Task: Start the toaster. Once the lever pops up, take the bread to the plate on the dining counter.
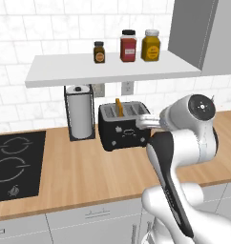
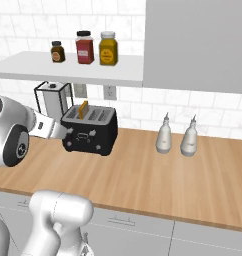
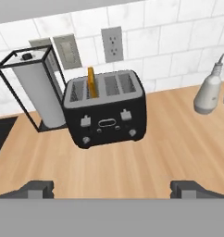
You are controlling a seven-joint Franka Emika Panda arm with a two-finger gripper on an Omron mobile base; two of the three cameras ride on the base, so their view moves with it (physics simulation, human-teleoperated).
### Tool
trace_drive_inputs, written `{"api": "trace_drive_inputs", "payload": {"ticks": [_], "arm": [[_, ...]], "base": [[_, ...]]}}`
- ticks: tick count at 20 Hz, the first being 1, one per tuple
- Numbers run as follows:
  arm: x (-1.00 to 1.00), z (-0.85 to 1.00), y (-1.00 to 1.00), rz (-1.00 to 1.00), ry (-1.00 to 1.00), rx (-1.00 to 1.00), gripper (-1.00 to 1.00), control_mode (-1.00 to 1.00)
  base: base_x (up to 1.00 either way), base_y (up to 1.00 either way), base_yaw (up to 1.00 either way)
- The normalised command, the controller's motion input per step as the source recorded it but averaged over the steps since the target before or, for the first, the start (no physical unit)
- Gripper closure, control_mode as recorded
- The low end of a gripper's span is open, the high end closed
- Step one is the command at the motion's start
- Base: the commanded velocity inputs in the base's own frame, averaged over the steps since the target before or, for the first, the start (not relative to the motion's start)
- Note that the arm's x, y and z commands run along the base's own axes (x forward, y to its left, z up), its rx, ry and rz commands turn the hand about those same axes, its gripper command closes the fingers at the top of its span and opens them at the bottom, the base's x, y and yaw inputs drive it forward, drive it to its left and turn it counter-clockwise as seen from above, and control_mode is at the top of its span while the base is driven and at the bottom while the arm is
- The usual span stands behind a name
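Gripper point(image 3: 112, 190): I see my two dark fingertips far apart at the bottom of the hand view, spread wide and holding nothing, hovering over bare wood short of the toaster's front.
Toaster point(image 3: 106, 111): I have it straight ahead of the hand, black with a grey slotted top, standing on the wooden counter point(image 3: 132, 162) by the tiled wall; two white levers on its front.
Bread point(image 3: 91, 82): I see a thin golden slice standing upright in a left-hand slot, its top poking above the toaster.
Paper-towel holder point(image 3: 37, 90): just left of the toaster, near but apart.
White bottles point(image 2: 164, 134): two, well to the toaster's right.
Hob point(image 1: 15, 164): black, set in the counter left of the holder.
Shelf point(image 1: 103, 69): above the toaster, carrying three jars.
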Motion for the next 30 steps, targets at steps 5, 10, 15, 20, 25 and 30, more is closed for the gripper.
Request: {"api": "trace_drive_inputs", "payload": {"ticks": [5,10,15,20,25,30], "arm": [[0.40,0.02,0.32,0.03,-0.01,-0.03,-1.00,-1.00],[0.50,-0.04,0.26,0.04,-0.09,-0.02,-1.00,-1.00],[0.67,-0.01,0.10,0.15,-0.17,0.00,-1.00,-1.00],[0.56,-0.09,0.04,0.12,-0.03,-0.05,-1.00,-1.00],[0.51,0.00,0.11,0.00,0.01,-0.02,-1.00,-1.00],[0.35,-0.04,0.00,-0.01,0.00,-0.01,-1.00,-1.00]], "base": [[0.00,0.00,0.00],[0.00,0.00,0.00],[0.00,0.00,0.00],[0.00,0.00,0.00],[0.00,0.00,0.00],[0.00,0.00,0.00]]}}
